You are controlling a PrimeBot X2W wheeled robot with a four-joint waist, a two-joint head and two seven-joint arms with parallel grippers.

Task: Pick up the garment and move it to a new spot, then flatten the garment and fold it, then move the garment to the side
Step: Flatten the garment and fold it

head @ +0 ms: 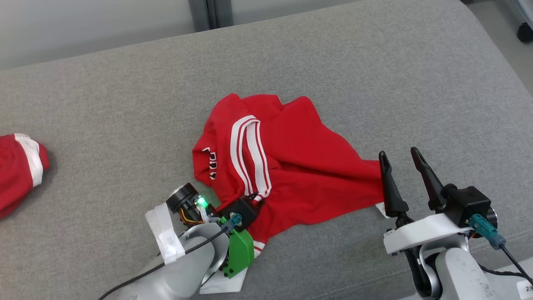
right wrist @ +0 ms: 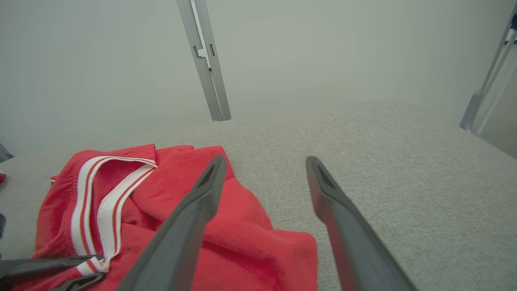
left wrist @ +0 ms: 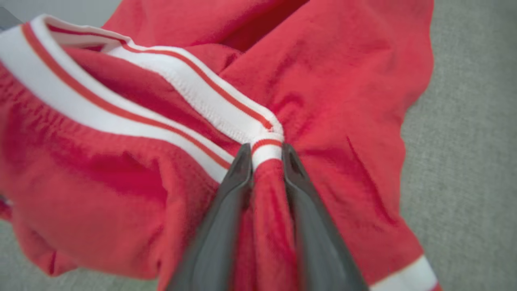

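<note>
The garment is red with white stripes and lies crumpled in the middle of the grey cushioned surface. My left gripper sits at its near edge, shut on a fold of the white-striped band. In the left wrist view the two dark fingers pinch that band, with the red garment spread beyond them. My right gripper stands open at the garment's right corner, nothing between its fingers. The right wrist view has the open right gripper above the garment, and the left gripper at the lower left.
Another red and white cloth lies at the far left edge. Bare grey surface stretches behind and to the right of the garment. A metal post rises behind the surface, and a dark castor stands at the top right.
</note>
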